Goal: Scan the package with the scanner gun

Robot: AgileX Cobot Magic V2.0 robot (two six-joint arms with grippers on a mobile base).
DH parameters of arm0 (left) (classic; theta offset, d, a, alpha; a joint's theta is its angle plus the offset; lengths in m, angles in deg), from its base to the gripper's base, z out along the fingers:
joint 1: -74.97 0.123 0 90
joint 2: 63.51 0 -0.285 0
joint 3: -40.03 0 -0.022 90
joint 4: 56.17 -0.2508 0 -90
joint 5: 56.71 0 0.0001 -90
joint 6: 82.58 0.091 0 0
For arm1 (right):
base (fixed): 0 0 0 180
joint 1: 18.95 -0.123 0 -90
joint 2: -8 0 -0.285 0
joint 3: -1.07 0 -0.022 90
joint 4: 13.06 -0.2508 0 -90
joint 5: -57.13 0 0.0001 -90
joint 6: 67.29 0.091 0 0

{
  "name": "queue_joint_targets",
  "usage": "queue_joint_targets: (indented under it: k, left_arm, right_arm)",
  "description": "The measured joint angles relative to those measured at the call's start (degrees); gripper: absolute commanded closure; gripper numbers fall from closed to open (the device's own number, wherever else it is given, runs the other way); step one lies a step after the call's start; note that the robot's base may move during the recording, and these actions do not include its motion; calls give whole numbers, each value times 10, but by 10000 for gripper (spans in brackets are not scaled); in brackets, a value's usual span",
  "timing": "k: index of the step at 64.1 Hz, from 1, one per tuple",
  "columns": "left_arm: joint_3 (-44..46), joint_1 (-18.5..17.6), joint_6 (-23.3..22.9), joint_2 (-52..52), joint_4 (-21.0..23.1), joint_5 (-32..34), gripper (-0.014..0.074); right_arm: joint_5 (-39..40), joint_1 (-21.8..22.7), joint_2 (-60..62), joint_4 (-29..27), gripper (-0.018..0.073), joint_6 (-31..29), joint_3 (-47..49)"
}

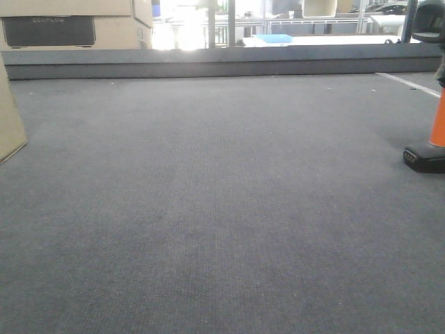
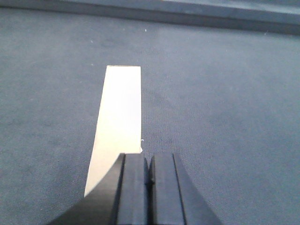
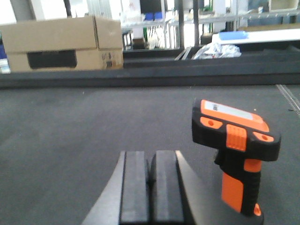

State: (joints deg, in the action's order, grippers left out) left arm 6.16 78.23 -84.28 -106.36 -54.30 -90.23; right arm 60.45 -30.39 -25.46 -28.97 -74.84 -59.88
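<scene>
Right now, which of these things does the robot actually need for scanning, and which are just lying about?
Needed:
- flat tan cardboard package, standing edge-on on the grey carpet
- black and orange scanner gun, standing upright
- left gripper and right gripper, both shut, holding nothing

Lying about:
- big cardboard box with a dark panel
- blue item on the far shelf

The worktop (image 1: 208,209) wears a dark grey woven cloth, matt and finely ribbed. The package (image 2: 119,117) is smooth, matt tan cardboard. The scanner gun (image 3: 236,159) is moulded plastic, matt black with a bright, slightly shiny orange handle. Both hands' fingers (image 3: 135,187) look like dull black plastic. Behind the worktop, a bigger box (image 3: 61,42) shows plain matt cardboard.
</scene>
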Motion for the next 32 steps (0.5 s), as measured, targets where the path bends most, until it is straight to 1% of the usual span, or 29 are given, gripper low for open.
queue_joint_targets:
  k: [7, 11, 18, 24, 32]
  left_arm:
    - [-66, 0, -12, 62, 4, 43, 708]
    - [-99, 0, -20, 95, 5, 57, 708]
    - [-136, 0, -26, 150, 1, 72, 708]
    - [-151, 0, -28, 190, -19, 75, 708]
    - [-152, 0, -28, 224, -39, 80, 708]
  right_arm:
    - [-47, 0, 0, 40, 728, 0, 29]
    - [-53, 0, 0, 60, 728, 0, 38]
    - [-58, 16, 0, 71, 728, 0, 42]
    - [-64, 48, 7, 78, 728, 0, 42]
    - [-86, 112, 37, 89, 728, -1, 42]
